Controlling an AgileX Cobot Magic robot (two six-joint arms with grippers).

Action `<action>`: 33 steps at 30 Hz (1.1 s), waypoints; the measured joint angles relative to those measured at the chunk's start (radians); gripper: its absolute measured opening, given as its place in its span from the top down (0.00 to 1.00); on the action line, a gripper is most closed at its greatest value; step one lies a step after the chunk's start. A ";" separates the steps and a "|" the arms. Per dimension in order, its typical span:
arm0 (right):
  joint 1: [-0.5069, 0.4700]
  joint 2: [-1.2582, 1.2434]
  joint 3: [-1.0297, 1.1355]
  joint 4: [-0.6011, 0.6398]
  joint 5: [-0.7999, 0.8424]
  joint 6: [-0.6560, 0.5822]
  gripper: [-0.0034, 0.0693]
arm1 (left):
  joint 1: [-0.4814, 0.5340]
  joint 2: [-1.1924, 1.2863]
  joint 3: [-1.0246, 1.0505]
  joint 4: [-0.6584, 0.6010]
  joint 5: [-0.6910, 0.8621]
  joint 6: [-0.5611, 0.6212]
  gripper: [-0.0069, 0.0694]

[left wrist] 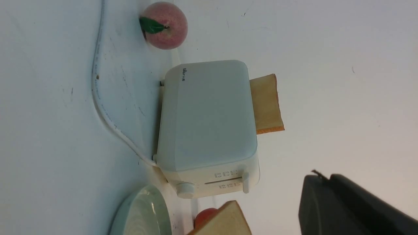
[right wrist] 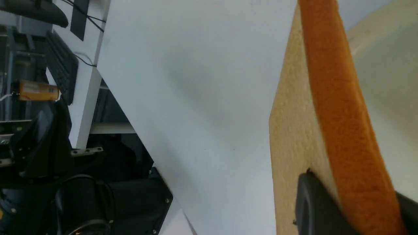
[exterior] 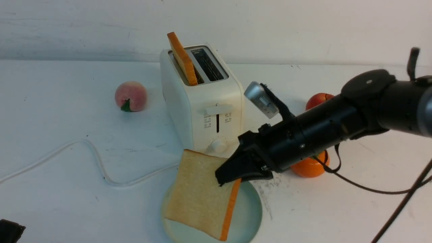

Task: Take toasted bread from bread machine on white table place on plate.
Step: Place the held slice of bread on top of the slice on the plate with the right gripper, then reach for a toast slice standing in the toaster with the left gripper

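The white bread machine stands at the middle of the white table, with one slice of toasted bread sticking up from its left slot. My right gripper is shut on a second slice of toasted bread, held tilted just above the pale green plate in front of the machine. In the right wrist view its black finger presses the pale face beside the orange crust. My left gripper is shut and empty, off to the left of the bread machine.
A peach lies left of the machine. A red apple and a persimmon lie to its right, behind my right arm. The white cord loops across the left half of the table. Dark speckles mark the surface beside the plate.
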 joint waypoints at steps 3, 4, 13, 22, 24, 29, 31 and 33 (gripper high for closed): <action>0.019 0.045 0.000 -0.005 -0.027 -0.003 0.71 | 0.000 0.000 0.000 0.001 0.002 0.000 0.88; 0.029 0.059 0.000 -0.014 -0.043 -0.003 0.64 | 0.000 0.000 0.000 0.001 0.003 0.001 0.88; 0.025 0.076 -0.077 -0.282 -0.110 0.034 0.08 | 0.000 0.000 0.000 0.030 0.041 0.047 0.86; 0.013 0.035 -0.353 -0.829 0.041 0.382 0.11 | 0.000 0.000 -0.004 -0.053 0.075 0.004 0.86; -0.001 0.006 -0.471 -1.032 0.138 0.527 0.25 | 0.000 0.000 -0.062 -0.109 0.108 0.017 0.86; -0.039 -0.089 -0.600 -1.248 0.212 0.690 0.72 | 0.000 0.004 -0.285 -0.116 0.178 0.214 0.86; -0.053 -0.163 -0.594 -1.264 0.222 0.715 0.90 | 0.000 0.052 -0.380 -0.116 0.247 0.319 0.86; -0.056 -0.252 -0.554 -1.265 0.224 0.722 0.97 | 0.000 0.142 -0.454 -0.106 0.351 0.409 0.86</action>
